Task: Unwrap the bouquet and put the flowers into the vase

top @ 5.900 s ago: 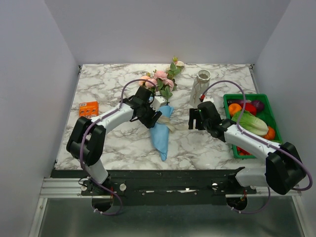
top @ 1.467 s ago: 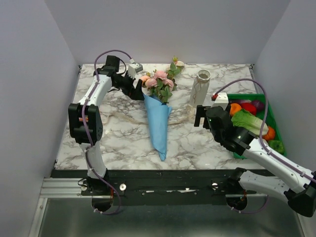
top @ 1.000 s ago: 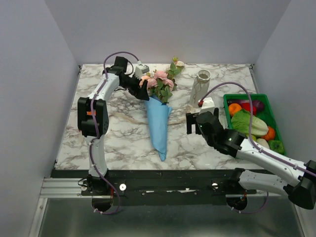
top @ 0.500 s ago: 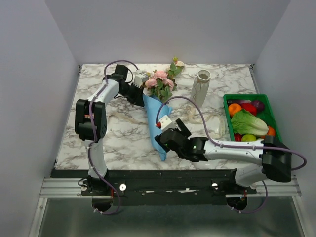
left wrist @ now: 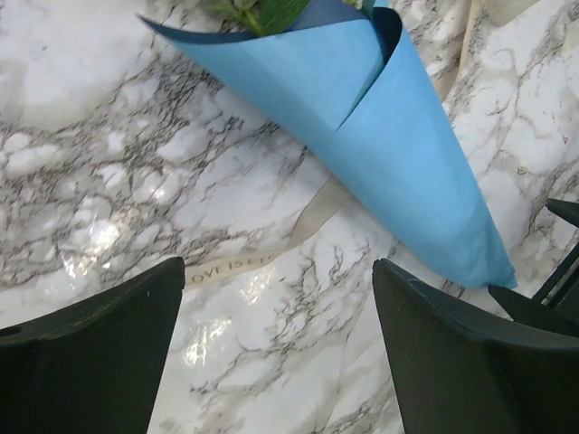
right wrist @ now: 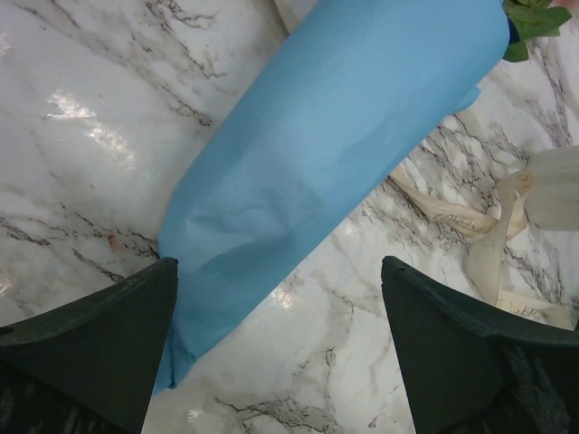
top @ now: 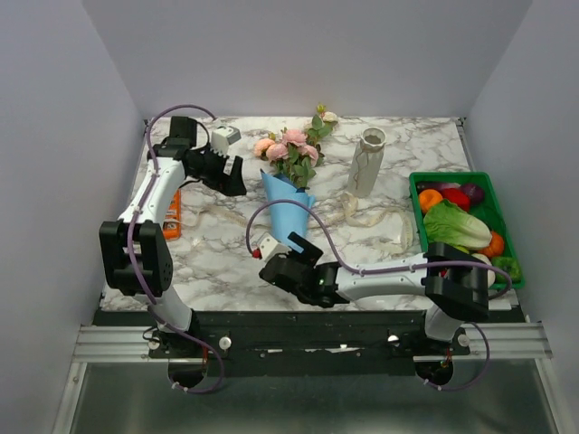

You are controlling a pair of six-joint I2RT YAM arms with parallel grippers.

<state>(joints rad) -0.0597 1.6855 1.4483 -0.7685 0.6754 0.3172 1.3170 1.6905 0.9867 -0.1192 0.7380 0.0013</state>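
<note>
Hanging wide open left of the bouquet (top: 288, 210) lying mid-table, the left gripper (left wrist: 279, 263) should pin the flowers (top: 289, 149). The right gripper (right wrist: 279, 261), also open, straddles the tip of the paper cone (right wrist: 335, 136), apparently not touching; pinch paper only, pulling away from the vase (top: 365, 163).

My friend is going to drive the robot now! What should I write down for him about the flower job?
Left hand: open, empty, left of the bouquet.
Right hand: open, empty, at the cone's pointed end.
The bouquet lies mid-table; the vase stands upright to its right, nothing in it.
Done: ribbon is off, loose by the vase.
To do: take off the blue paper, put the flowers into the vase.
</note>
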